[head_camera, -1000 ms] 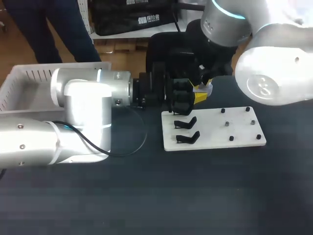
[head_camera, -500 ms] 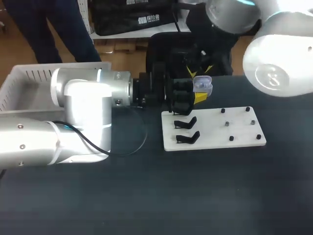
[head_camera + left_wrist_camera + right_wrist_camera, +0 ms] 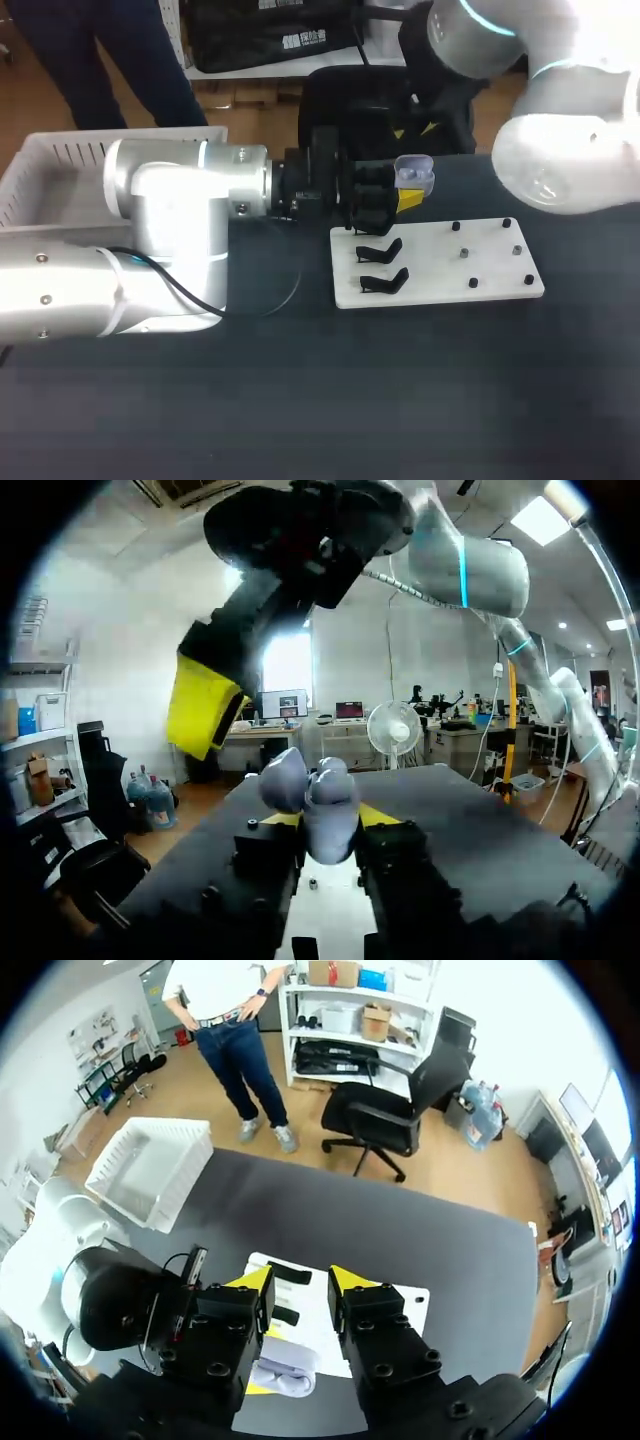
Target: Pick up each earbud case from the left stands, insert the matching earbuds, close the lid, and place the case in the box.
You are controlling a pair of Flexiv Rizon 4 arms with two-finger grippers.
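One case (image 3: 415,178) sits at the upper middle of the head view, raised above the dark tabletop (image 3: 300,400) just past the far left corner of the white board (image 3: 440,262). Its lid (image 3: 412,161) is swung open and stands behind the body, so the open mouth faces up. Its long side seems to run across the frame, left to right, though this is hard to judge. In the left wrist view the case (image 3: 330,815) stands upright between the fingers with the lid (image 3: 284,780) leaning off to one side.

The left hand (image 3: 403,198) comes in from the left and points toward the right of the frame. It grips the case body from two sides at a narrow spread, with a yellow fingertip pressed against each flank.

The right hand (image 3: 416,131) hangs above the case at the top middle of the frame and points down. Its two yellow tips stand a little apart and it holds nothing. In the right wrist view the case (image 3: 285,1375) shows below this hand (image 3: 300,1280), not touching it.

Two black stands (image 3: 382,266) lie bare at the left of the board. A white box (image 3: 60,165) sits at the upper left.
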